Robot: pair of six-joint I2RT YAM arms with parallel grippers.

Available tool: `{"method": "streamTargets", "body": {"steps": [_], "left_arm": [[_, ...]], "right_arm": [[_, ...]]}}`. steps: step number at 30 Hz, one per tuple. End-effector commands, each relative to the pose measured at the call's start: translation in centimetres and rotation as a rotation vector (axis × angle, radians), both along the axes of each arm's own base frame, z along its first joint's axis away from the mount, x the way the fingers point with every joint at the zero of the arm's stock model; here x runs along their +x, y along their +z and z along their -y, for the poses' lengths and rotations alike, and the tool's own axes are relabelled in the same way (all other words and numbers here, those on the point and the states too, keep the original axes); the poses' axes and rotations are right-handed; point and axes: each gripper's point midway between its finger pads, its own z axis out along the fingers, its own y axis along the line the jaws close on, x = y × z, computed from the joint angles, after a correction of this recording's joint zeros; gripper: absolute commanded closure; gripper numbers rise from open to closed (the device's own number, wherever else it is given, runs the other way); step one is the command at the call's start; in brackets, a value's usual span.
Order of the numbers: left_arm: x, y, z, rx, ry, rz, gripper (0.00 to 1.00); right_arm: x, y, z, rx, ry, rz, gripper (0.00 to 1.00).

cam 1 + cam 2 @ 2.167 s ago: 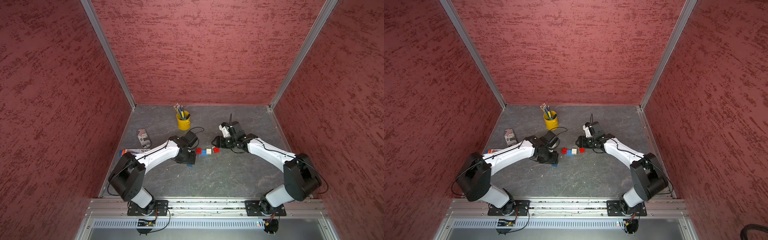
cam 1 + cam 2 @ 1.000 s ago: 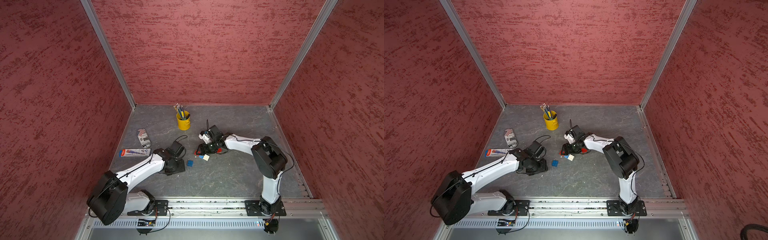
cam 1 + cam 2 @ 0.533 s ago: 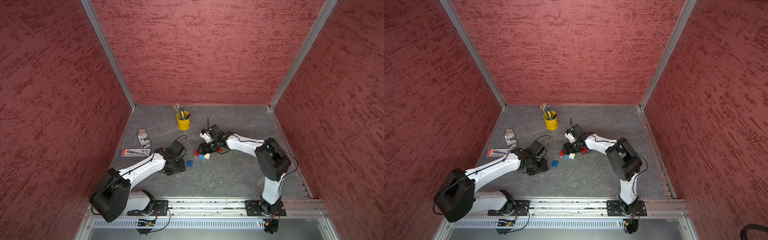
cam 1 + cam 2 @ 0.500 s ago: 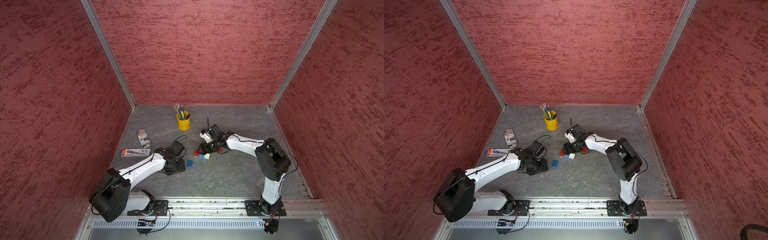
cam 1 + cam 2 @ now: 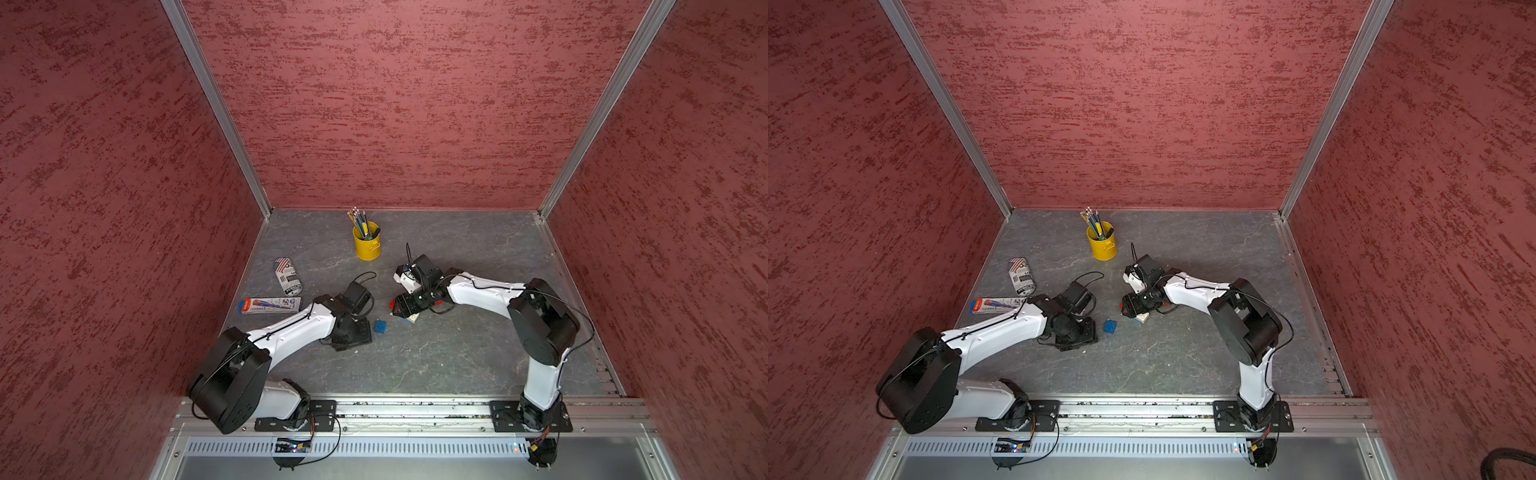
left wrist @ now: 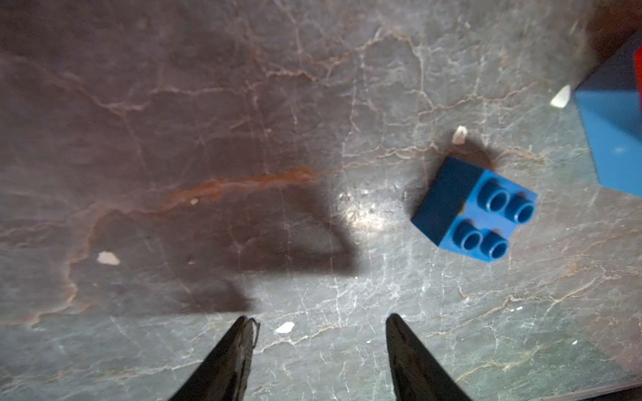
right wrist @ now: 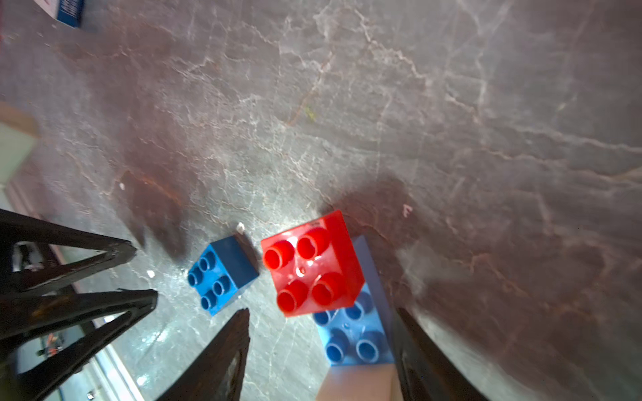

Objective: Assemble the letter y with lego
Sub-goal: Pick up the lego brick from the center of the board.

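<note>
The small blue square brick (image 5: 380,326) (image 5: 1110,326) lies alone, studs up, just right of my left gripper (image 5: 360,331). That gripper (image 6: 321,323) points down at bare table, open and holding nothing, with the brick (image 6: 474,208) ahead and off to one side. My right gripper (image 7: 321,312) is open and straddles a joined cluster: a red square (image 7: 312,264) on the long blue brick (image 7: 354,333), with a white brick (image 7: 357,383) nearest the palm. One finger runs along the blue brick's side, the other stands apart. In both top views the gripper (image 5: 402,309) covers most of it; the white brick (image 5: 1143,318) pokes out.
A yellow pencil cup (image 5: 366,241) stands at the back. A printed can (image 5: 287,276) lies on its side at the left, and a flat packet (image 5: 270,305) lies nearer. Red walls close in three sides. A metal rail (image 5: 415,409) runs along the front.
About two seconds ago the bricks lay in a row between both grippers. Since then the left arm has drawn back toward the near left and the right gripper has moved left over the cluster. Lately almost still.
</note>
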Motion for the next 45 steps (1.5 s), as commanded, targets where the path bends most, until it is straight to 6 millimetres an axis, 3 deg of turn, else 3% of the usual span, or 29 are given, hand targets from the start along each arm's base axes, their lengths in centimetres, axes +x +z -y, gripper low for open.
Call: {"method": "streamTargets", "body": {"steps": [1, 5, 18, 27, 36, 45], "left_arm": [[0.3, 0.0, 0.0, -0.005, -0.002, 0.012, 0.37], [0.2, -0.1, -0.1, -0.004, 0.002, 0.012, 0.37], [-0.1, -0.6, -0.1, -0.009, 0.014, 0.001, 0.37], [-0.1, -0.5, -0.2, -0.009, 0.016, 0.003, 0.37], [0.1, -0.8, 0.0, -0.01, 0.018, -0.001, 0.37], [0.5, -1.3, 0.4, -0.011, 0.012, -0.009, 0.37]], "right_arm": [[1.0, 1.6, 0.7, -0.049, -0.012, 0.1, 0.32], [1.3, 1.1, 0.9, -0.107, 0.002, 0.135, 0.33], [-0.4, -0.5, -0.4, -0.171, 0.099, 0.124, 0.37], [0.1, -1.9, 0.2, -0.274, 0.097, 0.155, 0.44], [0.7, -1.2, -0.4, -0.247, 0.077, 0.177, 0.55], [0.6, -1.5, -0.9, -0.258, 0.093, 0.179, 0.56]]}}
